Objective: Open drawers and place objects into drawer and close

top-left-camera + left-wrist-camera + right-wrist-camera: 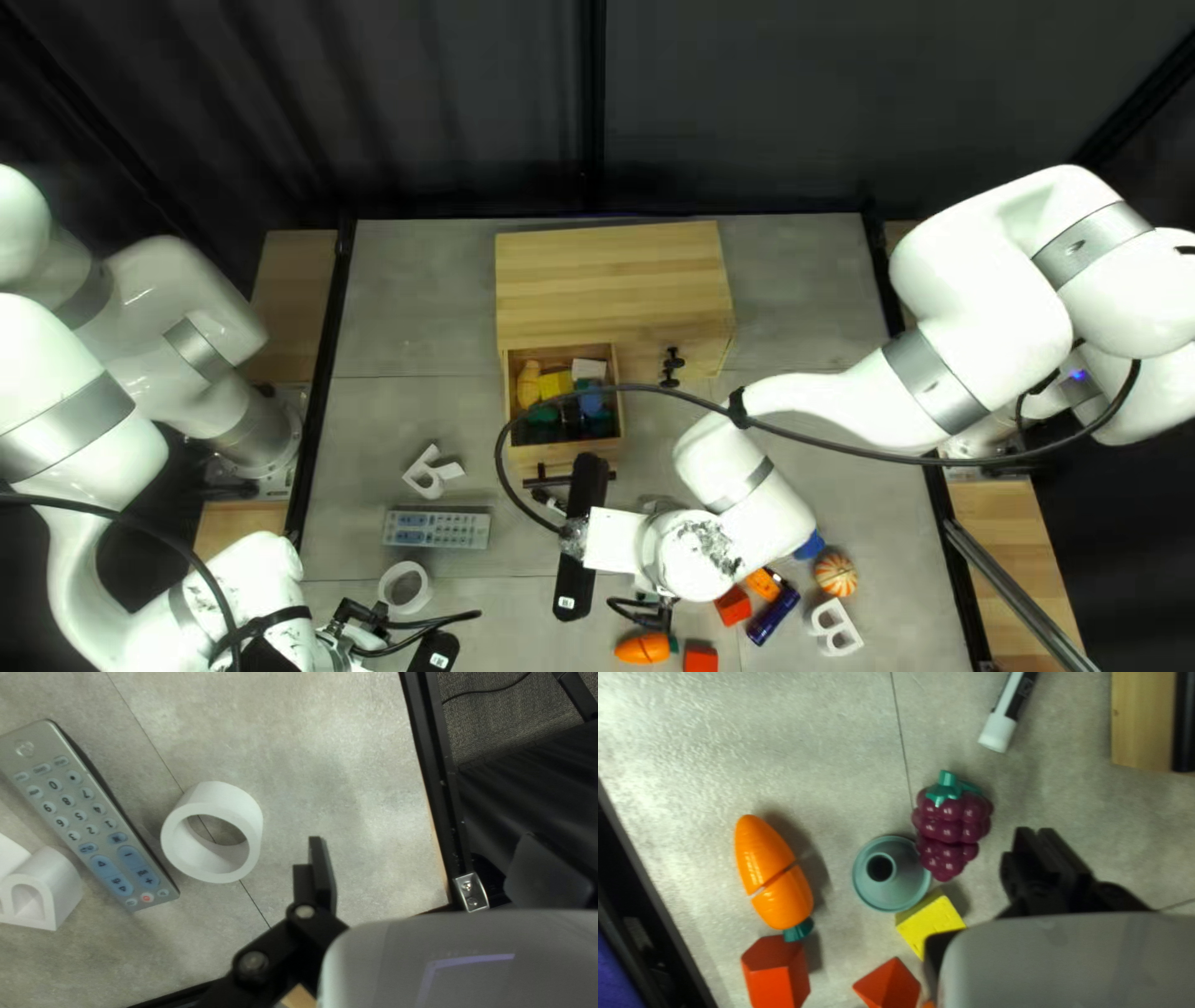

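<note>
Near the table's (pixel 411 311) far edge, a wooden cabinet (pixel 610 268) has a drawer (pixel 538 464) pulled out, coloured toys (pixel 529 383) inside. Toward the near edge, the right gripper (pixel 645 610) has its jaws pressed together near purple grapes (pixel 952 821). By the near left corner, the left gripper (pixel 357 622) is spread, near a white ring (pixel 249 812).

Bench (pixel 411 286): mottled grey. Cabinet (pixel 610 268): light tan, wood-grain pattern. Remote control (pixel 93 812): silver-grey; light-blue keys, one red. Ring (pixel 249 815): plain white. Toy carrot (pixel 763 858): orange, dark green top. Toy grapes (pixel 949 824): purple, green stem. Ball (pixel 835 574): orange and cream stripes. Sponge-like block (pixel 931 924): yellow.
</note>
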`<state>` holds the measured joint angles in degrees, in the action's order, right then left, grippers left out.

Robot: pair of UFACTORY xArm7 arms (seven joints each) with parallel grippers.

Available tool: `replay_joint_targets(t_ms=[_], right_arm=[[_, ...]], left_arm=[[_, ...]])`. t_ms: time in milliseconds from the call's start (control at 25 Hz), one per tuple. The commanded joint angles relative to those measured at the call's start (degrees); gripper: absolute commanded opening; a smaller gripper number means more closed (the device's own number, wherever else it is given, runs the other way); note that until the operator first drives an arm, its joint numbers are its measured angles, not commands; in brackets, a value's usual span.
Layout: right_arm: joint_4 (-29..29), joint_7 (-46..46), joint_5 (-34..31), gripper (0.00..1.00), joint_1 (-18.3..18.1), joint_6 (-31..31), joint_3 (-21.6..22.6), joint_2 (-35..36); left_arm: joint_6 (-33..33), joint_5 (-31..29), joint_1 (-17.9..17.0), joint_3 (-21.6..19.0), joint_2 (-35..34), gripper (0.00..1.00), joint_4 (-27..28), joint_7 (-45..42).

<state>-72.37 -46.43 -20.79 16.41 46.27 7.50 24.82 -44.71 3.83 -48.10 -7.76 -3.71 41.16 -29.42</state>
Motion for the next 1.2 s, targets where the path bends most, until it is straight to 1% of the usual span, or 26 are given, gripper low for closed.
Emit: replay_joint_targets(t_ms=[40, 200, 440, 760, 1200], right_arm=[[1.8, 0.2, 1.2, 1.00, -0.9, -3.6, 0.5, -0.2], [1.9, 1.0, 1.9, 1.00, -1.6, -4.5, 0.7, 0.5], [3.0, 3.1, 2.6, 1.00, -3.2, -7.5, 0.8, 1.6], [2.1, 3.1, 0.2, 1.00, -2.1, -7.0, 0.1, 3.3], [1.5, 5.2, 1.2, 1.00, -3.1, -7.6, 0.8, 4.3]], left_arm=[[0.0, 0.0, 0.0, 0.0, 0.0, 1.00, 0.0, 0.0], [0.0, 0.0, 0.0, 0.0, 0.0, 1.00, 0.0, 0.0], [0.0, 0.0, 0.0, 0.0, 0.0, 1.00, 0.0, 0.0], [0.0, 0.0, 0.0, 0.0, 0.0, 1.00, 0.0, 0.0], [0.0, 0.0, 0.0, 0.0, 0.0, 1.00, 0.0, 0.0]])
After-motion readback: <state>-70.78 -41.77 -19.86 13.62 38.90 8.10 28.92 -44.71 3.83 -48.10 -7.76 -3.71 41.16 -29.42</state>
